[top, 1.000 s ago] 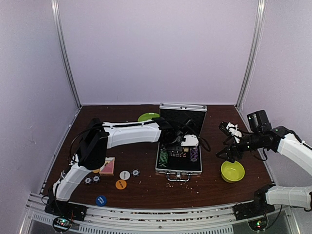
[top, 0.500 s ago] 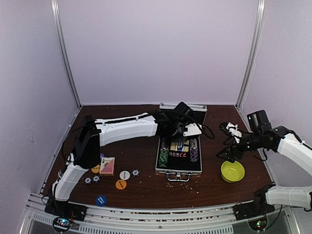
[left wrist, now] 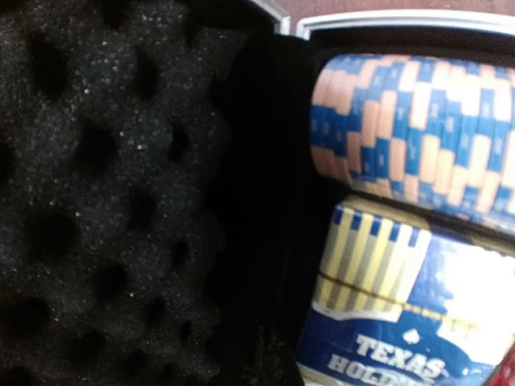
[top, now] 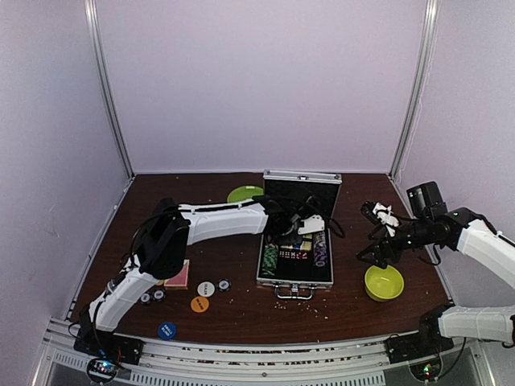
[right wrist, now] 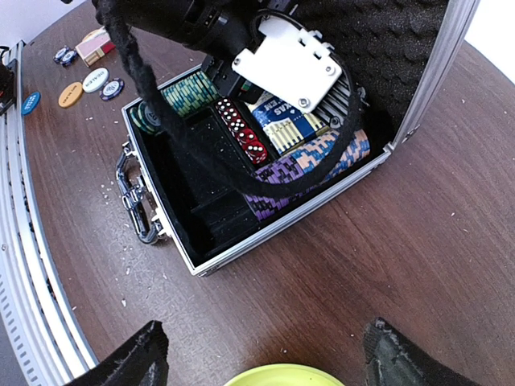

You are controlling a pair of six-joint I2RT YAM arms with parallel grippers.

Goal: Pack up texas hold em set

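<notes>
Button discs lie nearest on the tabletop [top: 249, 318]: blue disc [top: 166, 330], orange disc [top: 199, 304], white disc [top: 206, 288], with a loose card deck [top: 177, 274] just behind; farther in, the silver case [top: 294, 282] stands open, its tray holding green chips [right wrist: 181, 92], purple chips [right wrist: 298, 181], red dice [right wrist: 241, 133] and a blue card deck [left wrist: 451, 322]; the right gripper [right wrist: 264, 346] hangs over the yellow-green bowl [top: 384, 282], jaws wide and empty, unmoved; the left gripper [top: 310, 227] sits at the tray's back by the foam lid [left wrist: 105, 201], jaws now shut where a second ago they stood wide, whether on anything I cannot tell; it rose meanwhile, then dipped again; a green plate [top: 244, 194] lies farthest.
</notes>
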